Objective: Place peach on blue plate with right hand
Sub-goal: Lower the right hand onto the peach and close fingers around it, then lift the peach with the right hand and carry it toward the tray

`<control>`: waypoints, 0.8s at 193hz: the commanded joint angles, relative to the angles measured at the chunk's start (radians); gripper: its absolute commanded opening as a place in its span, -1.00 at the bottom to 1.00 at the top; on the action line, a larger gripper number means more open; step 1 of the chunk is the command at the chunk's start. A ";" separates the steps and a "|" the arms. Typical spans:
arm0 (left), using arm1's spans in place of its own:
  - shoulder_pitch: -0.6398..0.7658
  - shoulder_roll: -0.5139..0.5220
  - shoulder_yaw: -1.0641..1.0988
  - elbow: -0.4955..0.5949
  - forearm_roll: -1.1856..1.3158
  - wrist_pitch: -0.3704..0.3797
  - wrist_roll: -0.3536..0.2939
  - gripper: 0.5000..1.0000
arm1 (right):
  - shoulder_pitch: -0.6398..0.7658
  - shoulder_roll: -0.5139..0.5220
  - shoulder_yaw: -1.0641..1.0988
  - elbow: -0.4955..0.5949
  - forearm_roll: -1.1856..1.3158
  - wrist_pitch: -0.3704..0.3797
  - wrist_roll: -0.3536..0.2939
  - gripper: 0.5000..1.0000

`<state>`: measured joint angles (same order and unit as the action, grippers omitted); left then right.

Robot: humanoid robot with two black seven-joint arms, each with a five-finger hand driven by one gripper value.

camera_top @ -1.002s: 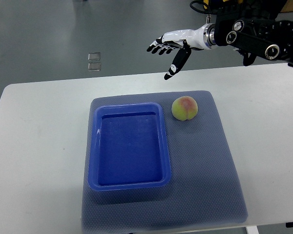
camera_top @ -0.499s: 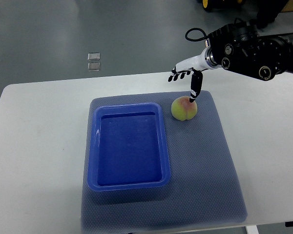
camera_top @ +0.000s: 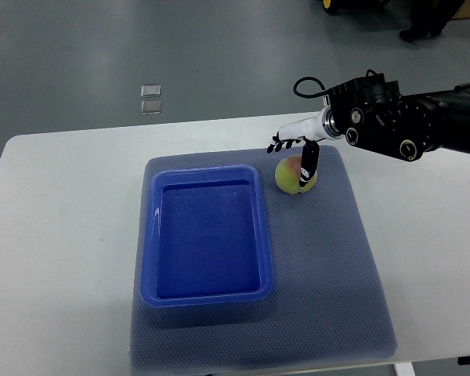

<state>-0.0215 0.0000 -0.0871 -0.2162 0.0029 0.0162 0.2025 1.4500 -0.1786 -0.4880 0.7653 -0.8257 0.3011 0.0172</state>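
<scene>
A yellow-green peach with a red blush lies on the grey mat, just right of the blue plate's far right corner. The blue plate is a deep rectangular tray on the left part of the mat, with nothing in it. My right hand comes in from the right and sits over the peach. Its fingers are spread behind the peach and its thumb hangs down across the peach's front right. The hand is open around the peach, not closed on it.
The grey mat covers the middle of the white table. The table's far edge runs just behind the hand. Two small square plates are set in the floor beyond.
My right hand has come down and towards me from above the table's far edge onto the peach. Its thumb now lies across the peach. The peach has not moved.
</scene>
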 commanded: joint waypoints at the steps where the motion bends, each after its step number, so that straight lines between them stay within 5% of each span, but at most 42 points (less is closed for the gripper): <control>1: 0.000 0.000 0.001 0.000 -0.001 0.001 0.000 1.00 | -0.017 0.004 -0.003 -0.004 -0.006 -0.020 0.001 0.71; 85: 0.000 0.000 0.000 0.000 0.000 0.001 0.000 1.00 | -0.074 0.016 -0.001 -0.032 -0.029 -0.051 0.004 0.59; 94: 0.000 0.000 0.000 0.000 0.000 0.001 0.000 1.00 | -0.077 0.016 -0.001 -0.038 -0.029 -0.056 0.004 0.34; 103: 0.000 0.000 0.000 0.000 0.000 0.001 0.000 1.00 | -0.077 0.016 -0.001 -0.038 -0.029 -0.056 0.004 0.34; 104: 0.000 0.000 0.000 0.000 -0.001 0.001 0.000 1.00 | -0.079 0.021 -0.001 -0.041 -0.029 -0.063 0.004 -0.02; 116: 0.000 0.000 0.000 0.000 -0.001 0.001 0.000 1.00 | -0.083 0.024 -0.003 -0.043 -0.030 -0.074 0.004 -0.47; 125: 0.000 0.000 0.000 0.001 -0.001 0.001 0.000 1.00 | -0.083 0.024 -0.001 -0.043 -0.030 -0.079 0.006 -0.67; 135: 0.000 0.000 0.000 0.001 -0.001 0.001 0.000 1.00 | -0.083 0.024 -0.001 -0.043 -0.030 -0.079 0.006 -0.67; 136: 0.000 0.000 0.001 0.001 -0.001 -0.001 0.000 1.00 | -0.083 0.022 -0.001 -0.043 -0.030 -0.091 0.013 -0.88; 140: 0.000 0.000 0.001 0.001 -0.001 0.001 0.000 1.00 | -0.083 0.022 -0.001 -0.041 -0.030 -0.096 0.015 -1.00; 154: 0.000 0.000 0.000 0.003 -0.001 0.001 0.000 1.00 | -0.072 0.010 0.000 -0.032 -0.027 -0.097 0.015 -1.00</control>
<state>-0.0215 0.0000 -0.0872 -0.2151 0.0014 0.0168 0.2025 1.3673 -0.1558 -0.4898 0.7230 -0.8560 0.2130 0.0278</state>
